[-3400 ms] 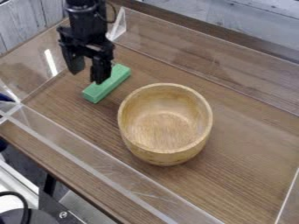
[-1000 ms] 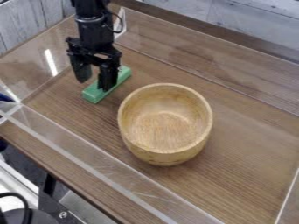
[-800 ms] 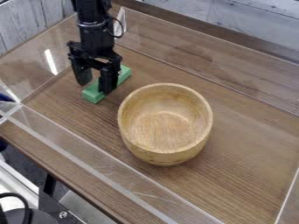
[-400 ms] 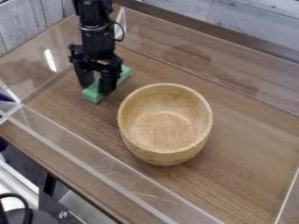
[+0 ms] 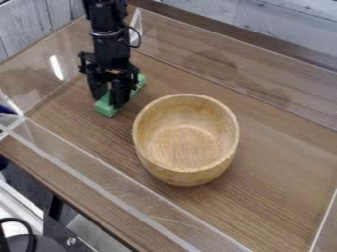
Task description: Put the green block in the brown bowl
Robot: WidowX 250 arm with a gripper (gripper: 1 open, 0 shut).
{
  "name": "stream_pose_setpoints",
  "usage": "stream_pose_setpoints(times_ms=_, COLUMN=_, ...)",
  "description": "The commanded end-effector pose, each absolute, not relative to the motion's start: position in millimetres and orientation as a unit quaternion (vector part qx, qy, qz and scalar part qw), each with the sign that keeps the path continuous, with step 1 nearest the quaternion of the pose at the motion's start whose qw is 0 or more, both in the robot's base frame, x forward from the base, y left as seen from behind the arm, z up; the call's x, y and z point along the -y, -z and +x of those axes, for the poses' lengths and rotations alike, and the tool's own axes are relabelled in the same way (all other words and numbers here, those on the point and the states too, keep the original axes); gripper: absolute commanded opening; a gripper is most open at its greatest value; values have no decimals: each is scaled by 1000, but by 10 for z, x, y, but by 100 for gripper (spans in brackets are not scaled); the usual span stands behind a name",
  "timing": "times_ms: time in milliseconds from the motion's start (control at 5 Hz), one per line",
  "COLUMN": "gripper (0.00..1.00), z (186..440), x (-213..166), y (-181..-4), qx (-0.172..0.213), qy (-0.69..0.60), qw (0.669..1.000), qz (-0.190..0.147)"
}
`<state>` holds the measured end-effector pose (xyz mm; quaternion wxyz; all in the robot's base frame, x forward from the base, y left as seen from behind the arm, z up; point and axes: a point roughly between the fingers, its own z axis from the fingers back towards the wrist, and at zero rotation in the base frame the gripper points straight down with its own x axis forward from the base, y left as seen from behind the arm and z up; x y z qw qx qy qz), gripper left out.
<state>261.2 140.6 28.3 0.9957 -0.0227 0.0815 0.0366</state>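
The gripper (image 5: 116, 92) is pointing straight down and clenching the green block (image 5: 116, 98), which is lying flat on the wooden table (image 5: 277, 148) at about ten o'clock from the brown bowl (image 5: 186, 138), just beside its rim. The grasping step is finishing, though the black fingers are hiding most of the block, so the hold's firmness is unclear. Next comes lifting high enough to clear the thick wall, then carrying toward four o'clock over the bowl's hollow and releasing.
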Motion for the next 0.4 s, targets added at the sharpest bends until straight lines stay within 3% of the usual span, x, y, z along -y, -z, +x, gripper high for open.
stream_pose_setpoints(times_ms=0, gripper=0, z=2740, x=-1462, y=-665, qx=-27, qy=-40, qw=999, qz=-5)
stream_pose_setpoints(times_ms=200, gripper=0, z=2754, x=-1421, y=-908, qx=-2, qy=-39, qw=999, qz=-6)
